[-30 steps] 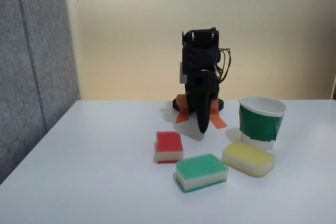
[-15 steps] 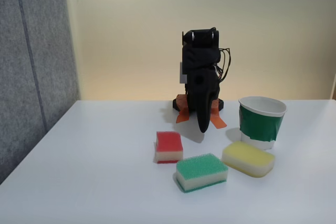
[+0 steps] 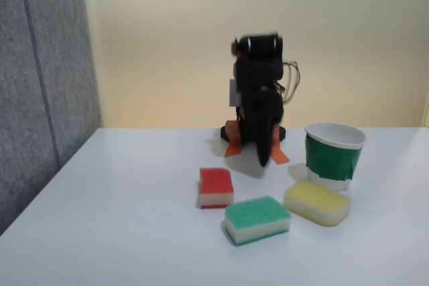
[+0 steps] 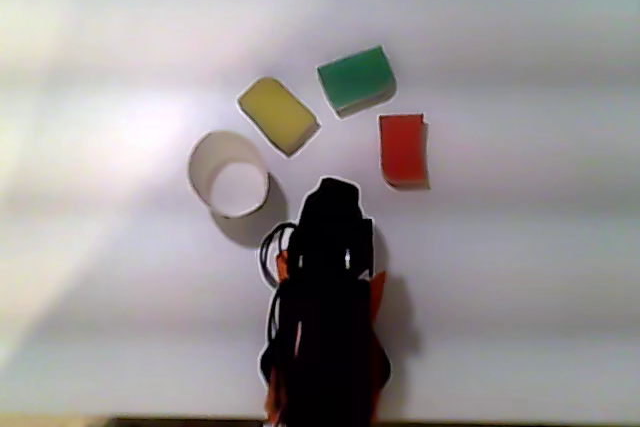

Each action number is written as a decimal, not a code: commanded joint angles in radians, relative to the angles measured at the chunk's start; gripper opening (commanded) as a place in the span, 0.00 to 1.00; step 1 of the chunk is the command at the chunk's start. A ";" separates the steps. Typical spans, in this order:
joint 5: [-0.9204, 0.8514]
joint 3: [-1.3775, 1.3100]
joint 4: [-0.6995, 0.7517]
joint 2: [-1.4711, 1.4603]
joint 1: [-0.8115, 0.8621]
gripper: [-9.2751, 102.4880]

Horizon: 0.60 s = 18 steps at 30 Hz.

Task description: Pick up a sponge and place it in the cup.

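Left of the cup (image 3: 334, 155) in the fixed view, with the green sponge (image 3: 257, 219) and yellow sponge (image 3: 317, 202) lying between them and nearer the camera, the sponge (image 3: 216, 187) rests flat on the surface (image 3: 120, 219), red side up. It is judged light, soft and compressible, best pinched across its white sides. The arm is folded over its base behind the sponge, claw (image 3: 264, 159) pointed down; whether it is parted cannot be told.
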 commanded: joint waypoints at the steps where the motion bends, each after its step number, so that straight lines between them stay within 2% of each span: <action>1: -0.041 -0.181 0.005 -0.192 0.020 0.08; 9: -0.204 -0.494 -0.026 -0.538 0.104 0.08; 18: -0.430 -0.882 0.023 -0.862 0.160 0.08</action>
